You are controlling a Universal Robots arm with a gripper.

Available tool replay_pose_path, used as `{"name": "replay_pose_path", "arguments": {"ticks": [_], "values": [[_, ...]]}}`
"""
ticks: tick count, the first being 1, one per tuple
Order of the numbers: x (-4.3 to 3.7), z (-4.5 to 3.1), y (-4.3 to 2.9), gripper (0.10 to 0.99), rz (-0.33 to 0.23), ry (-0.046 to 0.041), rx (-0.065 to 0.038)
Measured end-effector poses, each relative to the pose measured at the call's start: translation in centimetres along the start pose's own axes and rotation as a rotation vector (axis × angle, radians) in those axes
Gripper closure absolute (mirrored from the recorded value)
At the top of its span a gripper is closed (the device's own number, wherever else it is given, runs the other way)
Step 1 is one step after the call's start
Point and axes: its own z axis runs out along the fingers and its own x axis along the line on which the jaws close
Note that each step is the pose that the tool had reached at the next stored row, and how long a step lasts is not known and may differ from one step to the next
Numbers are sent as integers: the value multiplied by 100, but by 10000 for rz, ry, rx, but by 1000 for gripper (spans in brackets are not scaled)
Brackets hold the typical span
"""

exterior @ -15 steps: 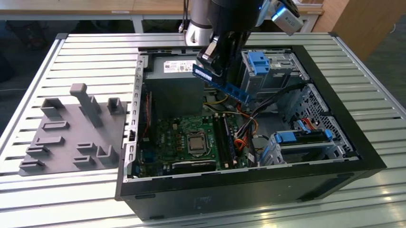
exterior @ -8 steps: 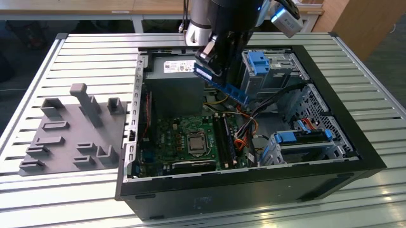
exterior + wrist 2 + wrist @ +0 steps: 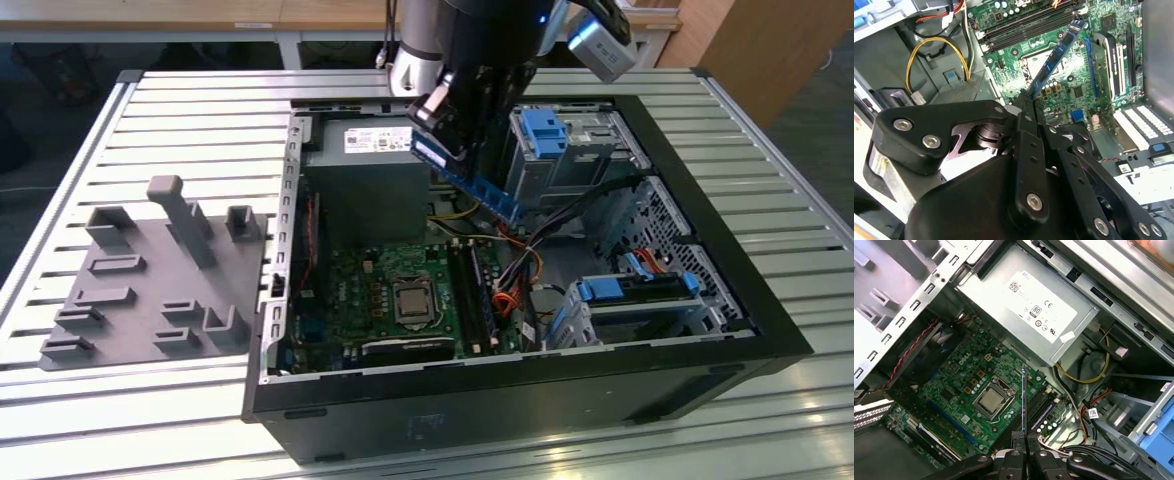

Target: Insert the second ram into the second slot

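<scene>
My gripper (image 3: 451, 128) is shut on the second ram (image 3: 470, 178), a thin blue stick that hangs tilted above the open computer case (image 3: 747, 300). In the second wrist view the ram (image 3: 1056, 55) reaches from the gripper (image 3: 1026, 102) out over the green motherboard (image 3: 1064, 85). Seen edge-on in the first wrist view, the ram (image 3: 1024, 397) rises from the gripper (image 3: 1024, 442) beside the processor socket (image 3: 990, 401). The long dark memory slots (image 3: 475, 290) lie below the stick, apart from it. The same slots (image 3: 1024, 25) run side by side; I cannot tell which is the second slot.
A grey power supply (image 3: 360, 175) fills the case's far end. Blue drive-bay latches (image 3: 547, 130) (image 3: 641, 290) sit on the exterior view's right. Orange and yellow cables (image 3: 514, 265) cross near the slots. A grey parts fixture (image 3: 154, 275) lies on the slatted table (image 3: 174, 410).
</scene>
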Motion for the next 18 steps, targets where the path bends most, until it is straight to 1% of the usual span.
{"name": "replay_pose_path", "arguments": {"ticks": [18], "values": [[0, 0, 0, 953, 1367, -52, -14]]}}
